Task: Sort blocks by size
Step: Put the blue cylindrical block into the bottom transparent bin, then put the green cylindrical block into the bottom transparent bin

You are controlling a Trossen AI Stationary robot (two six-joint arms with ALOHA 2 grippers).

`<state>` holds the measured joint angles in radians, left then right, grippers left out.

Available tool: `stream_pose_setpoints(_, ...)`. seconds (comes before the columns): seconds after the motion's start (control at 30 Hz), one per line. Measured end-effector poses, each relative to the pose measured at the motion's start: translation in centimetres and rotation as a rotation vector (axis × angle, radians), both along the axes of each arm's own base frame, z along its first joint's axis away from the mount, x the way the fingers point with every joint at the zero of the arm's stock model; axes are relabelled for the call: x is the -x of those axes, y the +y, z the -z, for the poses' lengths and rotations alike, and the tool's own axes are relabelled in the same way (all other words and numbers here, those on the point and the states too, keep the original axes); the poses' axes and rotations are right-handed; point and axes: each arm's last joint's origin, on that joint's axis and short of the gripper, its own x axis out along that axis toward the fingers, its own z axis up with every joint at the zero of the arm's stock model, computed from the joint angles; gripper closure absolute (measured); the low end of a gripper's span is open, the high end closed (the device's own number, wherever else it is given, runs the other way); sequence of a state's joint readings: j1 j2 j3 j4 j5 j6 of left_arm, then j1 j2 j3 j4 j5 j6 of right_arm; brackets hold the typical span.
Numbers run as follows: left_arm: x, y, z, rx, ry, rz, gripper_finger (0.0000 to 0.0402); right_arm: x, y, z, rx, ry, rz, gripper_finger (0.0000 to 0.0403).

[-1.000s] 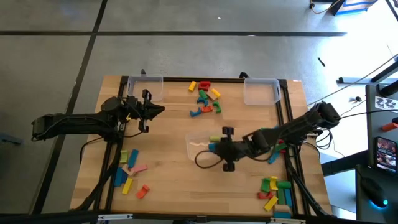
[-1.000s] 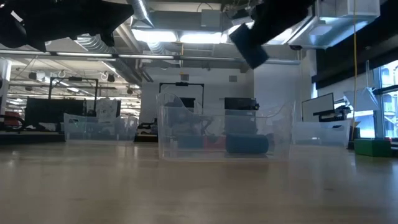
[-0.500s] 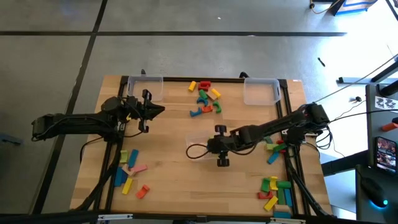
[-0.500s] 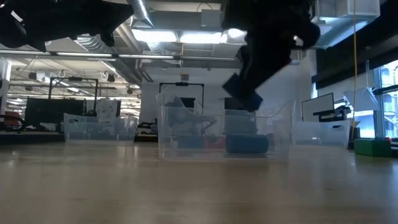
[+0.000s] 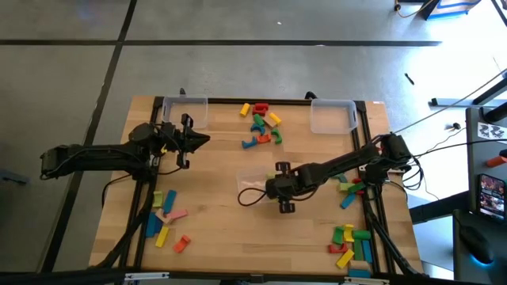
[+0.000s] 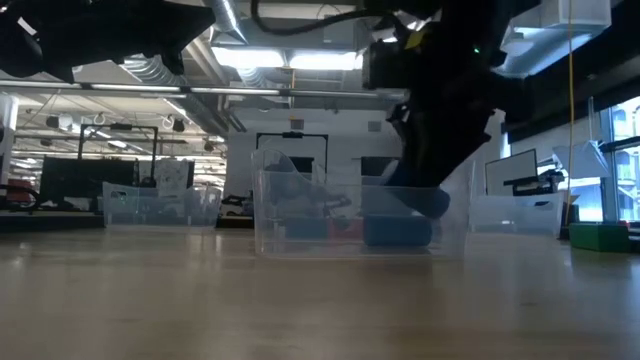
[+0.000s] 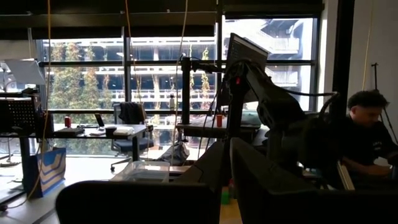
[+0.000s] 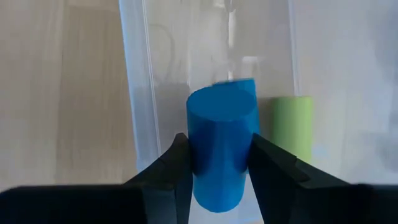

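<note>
The wooden bench (image 5: 214,214) carries three clear bins: one at its eleven o'clock corner (image 5: 184,111), one at its one o'clock corner (image 5: 333,116), and one in the middle (image 5: 255,188). Loose blocks lie in four groups: at twelve o'clock (image 5: 261,127), at seven o'clock (image 5: 166,218), at five o'clock (image 5: 351,247), and beside the right arm at three o'clock (image 5: 348,190).

The right hand (image 8: 219,163) hangs over the middle bin, its fingers part-way apart and clamped on a blue cylinder (image 8: 221,146), which sits squarely between them. That bin holds a green cylinder (image 8: 292,124) (and a blue piece (image 6: 397,232), seen from bench height).

The left hand (image 5: 188,141), closed and holding nothing, waits near ten o'clock.
</note>
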<state>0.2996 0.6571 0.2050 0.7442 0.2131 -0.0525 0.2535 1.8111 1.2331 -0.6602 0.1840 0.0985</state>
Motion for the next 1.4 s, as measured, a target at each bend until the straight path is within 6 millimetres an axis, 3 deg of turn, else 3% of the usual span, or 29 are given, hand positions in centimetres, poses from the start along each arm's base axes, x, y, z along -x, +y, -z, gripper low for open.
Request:
stream_pose_setpoints(0.5, 0.0, 0.0, 0.0, 0.0, 0.0, 0.0, 0.0377, -0.1, 0.1, 0.1, -0.017, 0.01, -0.006, 0.0205)
stream_pose_setpoints(0.77, 0.0, 0.0, 0.0, 0.0, 0.0, 0.0, 0.0377, -1.1, 1.0, -4.0, -0.064, 0.003, -0.004, 0.02)
stream_pose_setpoints(1.07, 0.0, 0.0, 0.0, 0.0, 0.0, 0.0, 0.0377, -0.2, 5.1, -8.5, -0.125, 0.001, -0.006, 0.02)
stream_pose_setpoints(1.4, 0.0, 0.0, 0.0, 0.001, 0.001, 0.0, 0.0377, 3.7, 10.1, -8.6, -0.142, 0.106, 0.083, 0.02)
